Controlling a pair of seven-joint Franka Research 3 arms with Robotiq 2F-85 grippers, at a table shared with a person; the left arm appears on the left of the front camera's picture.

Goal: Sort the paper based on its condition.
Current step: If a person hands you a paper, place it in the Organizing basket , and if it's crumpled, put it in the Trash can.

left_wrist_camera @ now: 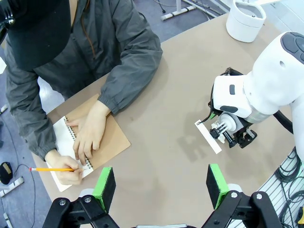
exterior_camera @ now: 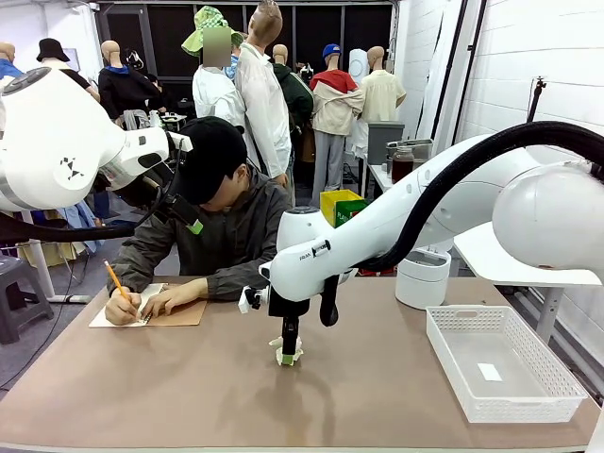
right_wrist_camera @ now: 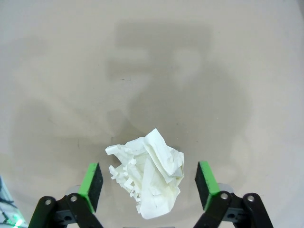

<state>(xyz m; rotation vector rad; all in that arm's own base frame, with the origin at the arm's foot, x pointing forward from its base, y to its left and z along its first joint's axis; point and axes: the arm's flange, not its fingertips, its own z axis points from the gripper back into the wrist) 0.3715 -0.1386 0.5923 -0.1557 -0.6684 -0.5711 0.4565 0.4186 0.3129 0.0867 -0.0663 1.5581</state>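
At the far left edge of the surface a person writes in a notebook (left_wrist_camera: 114,137). My left gripper (left_wrist_camera: 160,183) hangs high above, wide open and empty. In the middle of the surface my right gripper (right_wrist_camera: 149,184) is wide open around the crumpled paper (right_wrist_camera: 156,161), its pads apart from it. A white basket (exterior_camera: 469,310) sits by the right edge.

No print reads clearly. Small dark lettering on the right arm (exterior_camera: 377,226), on the white link just above its jaws: too small to make out. White letters on a green box (exterior_camera: 351,209), well behind those jaws, past the counter (exterior_camera: 189,396): blurred, unreadable.
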